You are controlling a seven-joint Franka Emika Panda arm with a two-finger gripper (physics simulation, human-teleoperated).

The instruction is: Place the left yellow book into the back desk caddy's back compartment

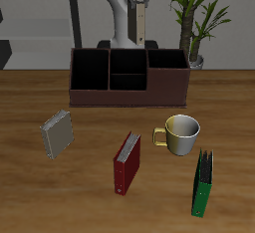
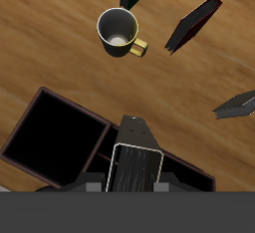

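My gripper [image 1: 138,8] is high above the back desk caddy [image 1: 127,97] and is shut on the left yellow book [image 1: 140,25], which hangs upright below it. In the wrist view the book [image 2: 134,165] shows its pale page edges, with my gripper [image 2: 134,183] around it and the caddy [image 2: 75,109] underneath. The back compartment [image 1: 127,61] is the small rear cell of the caddy's middle section, below the book. In the wrist view the book hides most of the middle cells. The other tan-grey book [image 1: 57,132] lies on the table, and also shows in the wrist view [image 2: 239,105].
A dark red book [image 1: 127,162] stands near the table's front, beside a pale mug [image 1: 182,134]. A green book [image 1: 203,182] stands nearer the front edge. A potted plant [image 1: 199,18] is behind the caddy. The wrist view shows the mug [image 2: 120,30] and the red book [image 2: 194,23].
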